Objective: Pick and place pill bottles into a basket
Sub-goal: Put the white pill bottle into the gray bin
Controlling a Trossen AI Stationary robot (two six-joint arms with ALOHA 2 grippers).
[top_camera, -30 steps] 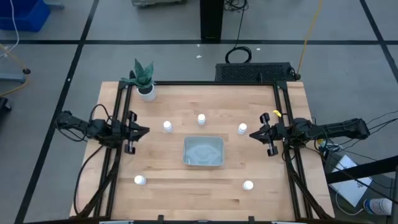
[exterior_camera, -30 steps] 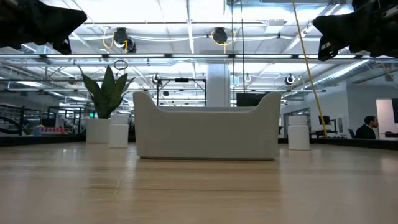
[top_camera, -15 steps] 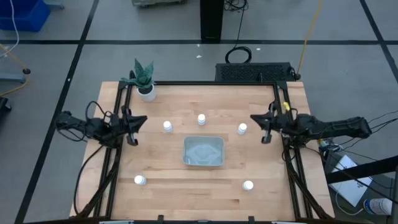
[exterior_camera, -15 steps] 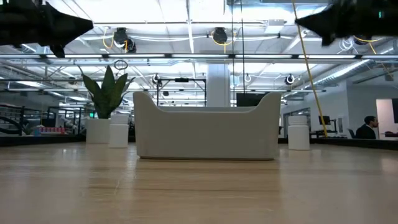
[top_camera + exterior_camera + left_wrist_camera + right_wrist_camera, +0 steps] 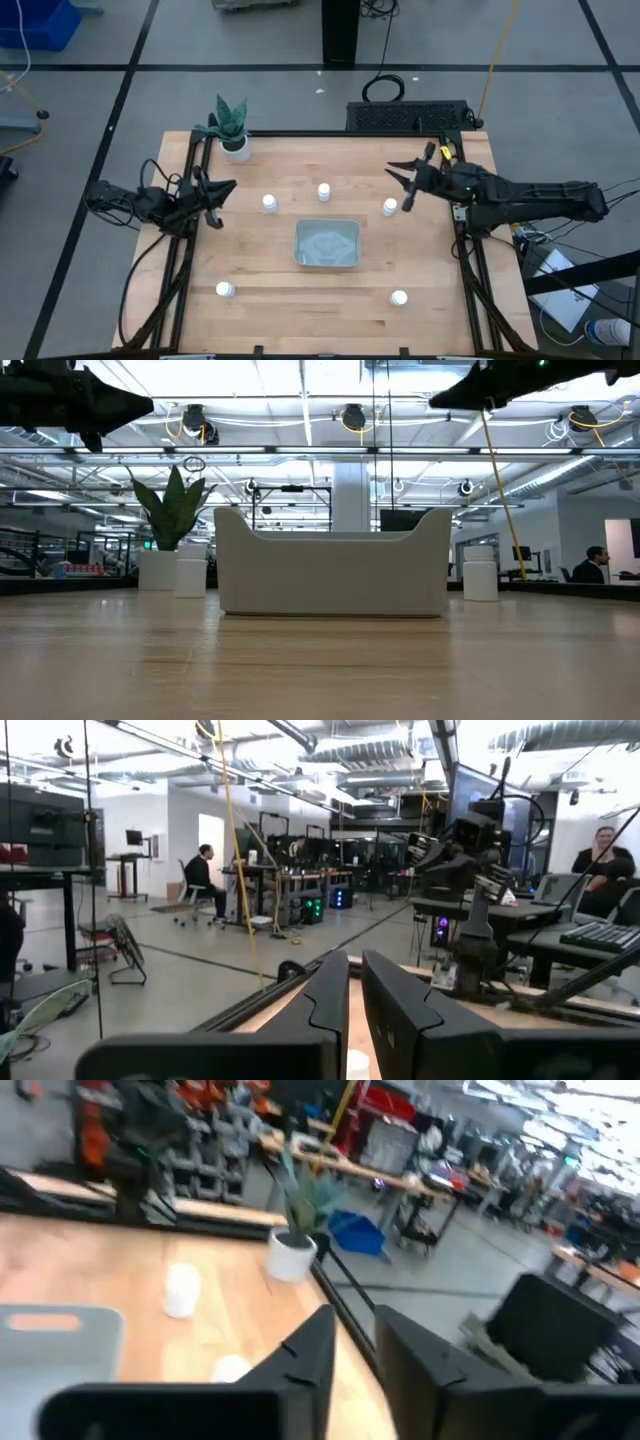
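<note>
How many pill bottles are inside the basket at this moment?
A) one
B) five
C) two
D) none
D: in the high view the basket holds nothing, and all five pill bottles stand on the table around it.

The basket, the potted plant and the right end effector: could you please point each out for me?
basket (image 5: pixel 327 243): high view, bare floor of the tray.
potted plant (image 5: pixel 236 150): high view, white pot under the leaves.
right end effector (image 5: pixel 398 187): high view, midway between its fingertips, just above a pill bottle.
</note>
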